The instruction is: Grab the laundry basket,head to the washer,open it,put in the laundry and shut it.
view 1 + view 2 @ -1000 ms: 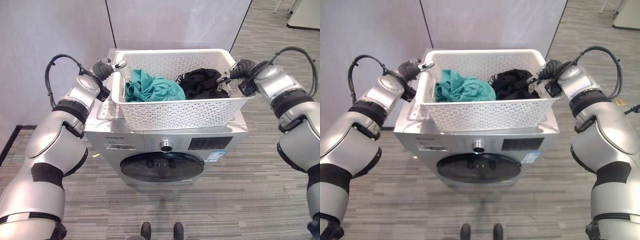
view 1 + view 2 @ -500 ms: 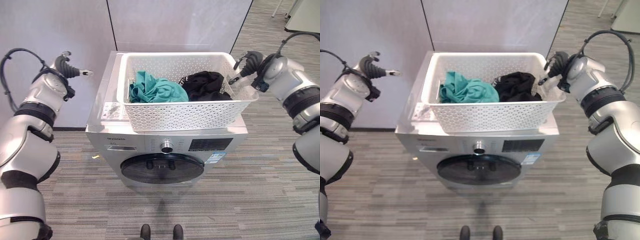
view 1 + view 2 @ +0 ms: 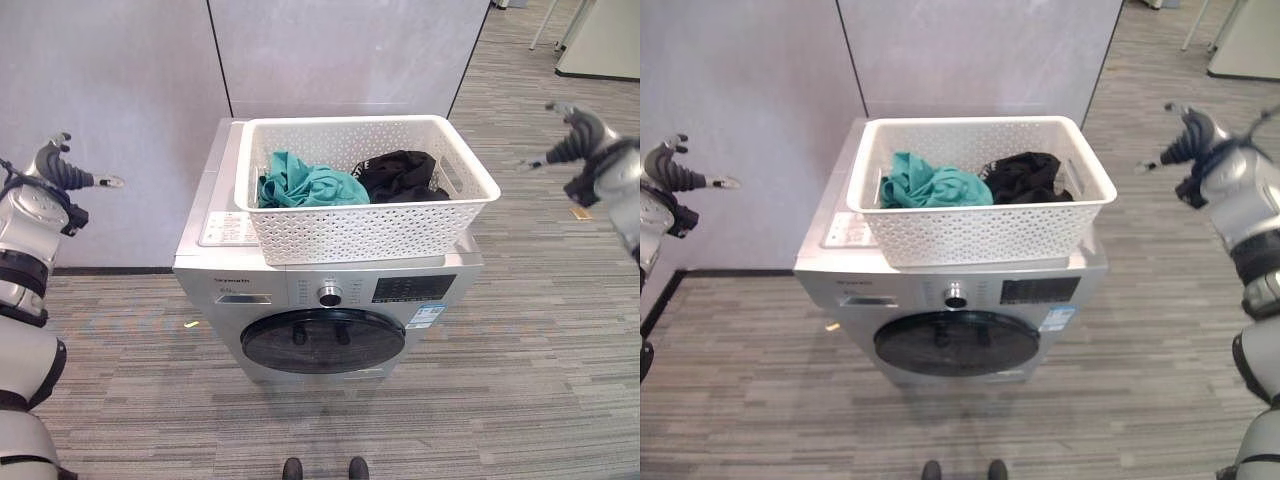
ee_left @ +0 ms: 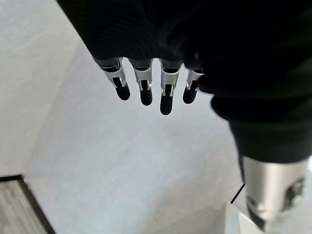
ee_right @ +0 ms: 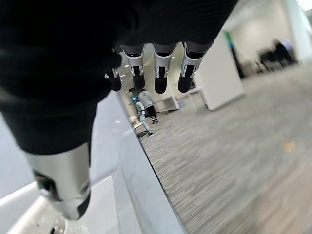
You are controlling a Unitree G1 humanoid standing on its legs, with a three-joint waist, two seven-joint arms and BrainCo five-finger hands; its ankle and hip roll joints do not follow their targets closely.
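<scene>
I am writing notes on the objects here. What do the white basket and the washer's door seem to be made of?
The laundry basket looks like moulded white plastic with a matte finish: its walls are pierced in a regular lattice pattern and the rim is smooth. The washer's door appears to be dark tinted glass or glossy plastic, since it is round, black and faintly reflective. The pictures cannot settle which.

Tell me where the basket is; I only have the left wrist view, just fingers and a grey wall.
Observer: The white basket sits on top of the washer, with neither hand on it.
Operator: Give me the left hand's position.
Observer: The left hand is out to the washer's left, fingers straight, holding nothing.
Operator: Now the right hand.
Observer: The right hand is out to the washer's right, also open and holding nothing.
Operator: Report the washer door.
Observer: The round door is closed; teal cloth and black cloth lie in the basket.
</scene>
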